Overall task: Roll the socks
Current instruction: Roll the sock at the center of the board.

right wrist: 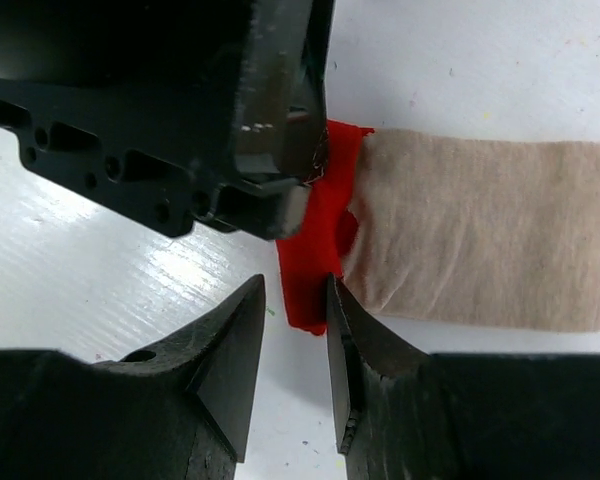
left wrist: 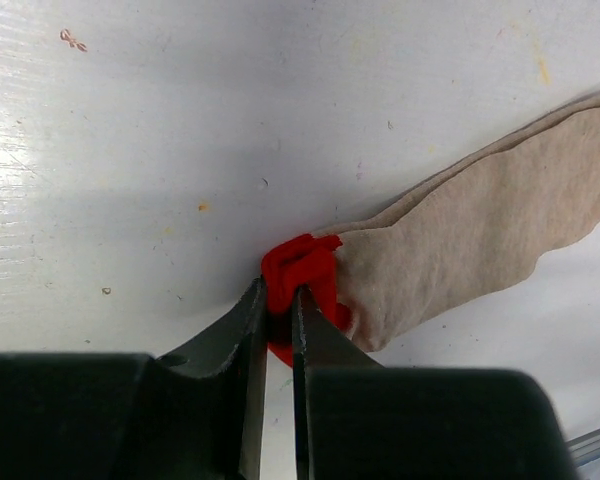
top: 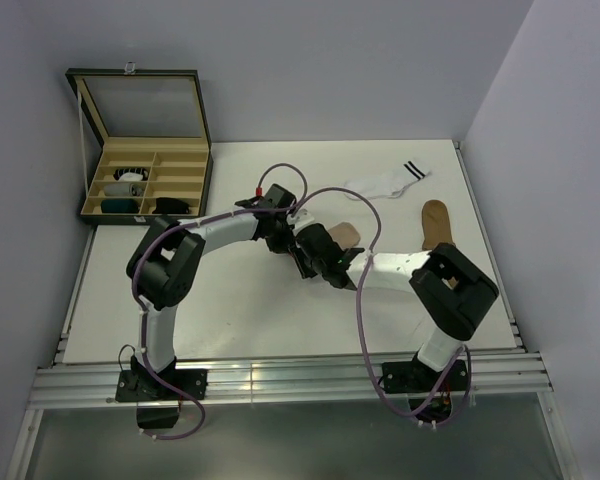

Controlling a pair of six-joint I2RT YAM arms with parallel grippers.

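A beige sock (left wrist: 480, 210) with a red cuff (left wrist: 305, 265) lies flat on the white table; it also shows in the right wrist view (right wrist: 480, 235) and, partly hidden by the arms, in the top view (top: 346, 232). My left gripper (left wrist: 278, 290) is shut on the red cuff. My right gripper (right wrist: 295, 285) is open, its jaws on either side of the near end of the red cuff (right wrist: 325, 230), right beside the left gripper's body (right wrist: 180, 110). In the top view both grippers meet at mid-table, left (top: 283, 238) and right (top: 315, 255).
A white sock with black cuff stripes (top: 385, 182) lies at the back right. A brown sock (top: 437, 222) lies to the right. An open compartment box (top: 145, 182) holding rolled socks stands at the back left. Walls close the table's sides.
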